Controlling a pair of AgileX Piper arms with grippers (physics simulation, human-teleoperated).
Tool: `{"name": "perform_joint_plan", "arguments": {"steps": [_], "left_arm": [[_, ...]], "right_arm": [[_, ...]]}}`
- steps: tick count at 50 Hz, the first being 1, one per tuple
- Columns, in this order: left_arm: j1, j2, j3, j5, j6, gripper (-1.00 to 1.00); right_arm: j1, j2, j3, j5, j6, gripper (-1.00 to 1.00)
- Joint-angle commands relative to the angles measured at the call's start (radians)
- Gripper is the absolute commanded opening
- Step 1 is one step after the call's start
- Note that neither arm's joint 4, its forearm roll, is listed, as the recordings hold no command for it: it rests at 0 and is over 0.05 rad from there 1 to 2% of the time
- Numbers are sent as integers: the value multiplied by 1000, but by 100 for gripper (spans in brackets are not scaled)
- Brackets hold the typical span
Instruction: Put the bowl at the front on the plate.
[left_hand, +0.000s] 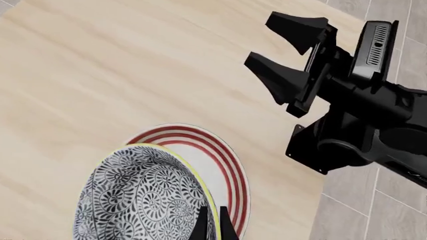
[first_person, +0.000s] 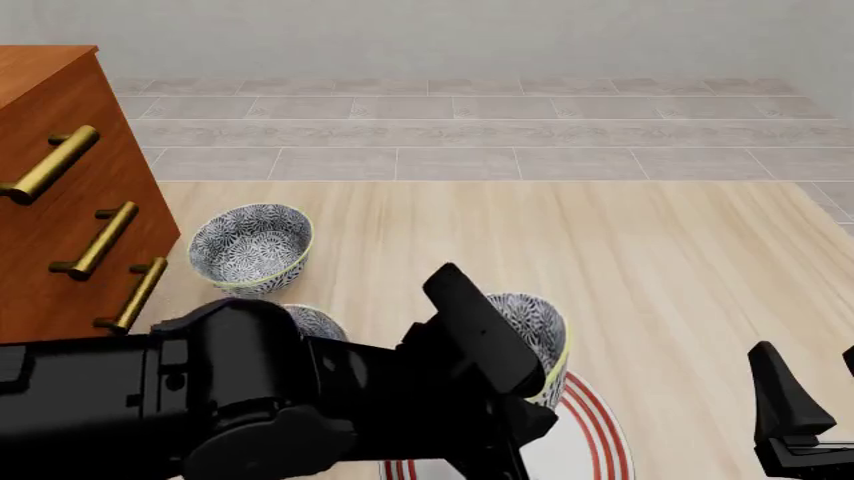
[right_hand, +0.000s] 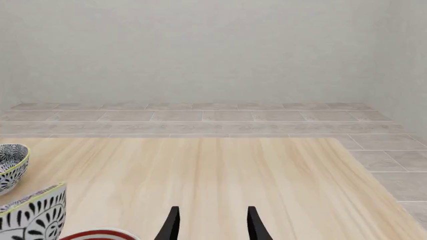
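Left fingers (left_hand: 212, 225) clamp bowl (left_hand: 143, 197) rim | over plate (left_hand: 223, 160)

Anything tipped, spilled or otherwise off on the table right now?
One thing: the bowl is tilted, not flat. The left gripper pinches its rim, holding it over the plate, which is expected mid-placement. The far bowl stands upright. Nothing looks spilled or broken.

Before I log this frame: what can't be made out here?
- Front view: the left arm hides most of the plate and the third bowl.
- Whether the bowl rests on the plate or hangs above it.
- Left end effector: cut off by the wrist view's edge.
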Motion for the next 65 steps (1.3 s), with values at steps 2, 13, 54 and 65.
{"name": "perform_joint_plan", "arguments": {"steps": [2, 13, 54, 65], "left_arm": [[-4, 23, 28, -45, -17, -100], [-14, 67, 51, -88, -21, -100], [-32, 190, 67, -160, -21, -100], [-34, 204, 74, -172, -19, -100]], "right_arm": [[0, -1, 0, 1, 0, 100], [0, -1, 0, 1, 0, 100], [0, -1, 0, 1, 0, 100], [0, -1, 0, 1, 0, 100]]}}
